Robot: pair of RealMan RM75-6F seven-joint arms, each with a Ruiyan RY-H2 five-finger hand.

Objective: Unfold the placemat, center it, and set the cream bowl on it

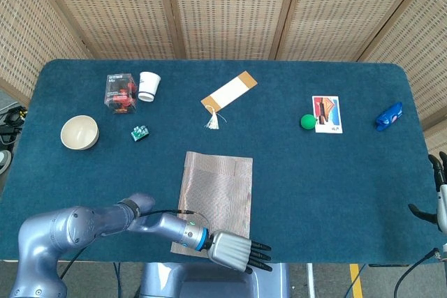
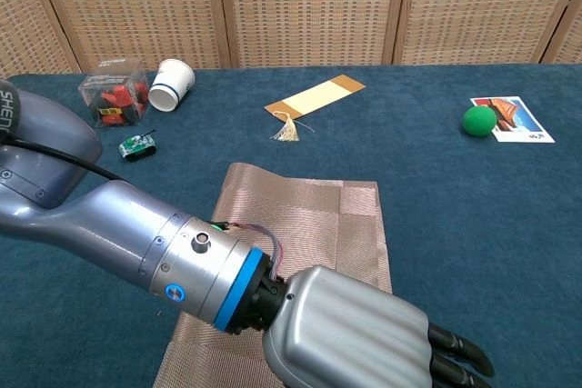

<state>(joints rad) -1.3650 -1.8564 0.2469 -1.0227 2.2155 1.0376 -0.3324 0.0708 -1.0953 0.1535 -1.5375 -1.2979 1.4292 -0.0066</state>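
Observation:
The folded tan placemat [image 1: 218,193] [image 2: 314,220] lies near the table's front edge, a little left of the middle. My left hand [image 1: 235,250] [image 2: 359,338] hovers palm down over the mat's near right corner. Its fingers are stretched out flat past the table edge and its thumb is hidden. Nothing shows in it. The cream bowl [image 1: 79,132] stands upright at the far left of the table, well away from both hands; the chest view does not show it. My right hand [image 1: 437,193] hangs off the table's right edge with fingers spread and holds nothing.
At the back left are a clear box of red pieces [image 1: 120,93], a white paper cup [image 1: 148,86] on its side and a small green chip [image 1: 140,132]. A tasselled bookmark [image 1: 229,93], a green ball [image 1: 307,121], a picture card [image 1: 327,114] and a blue object [image 1: 388,116] lie further right.

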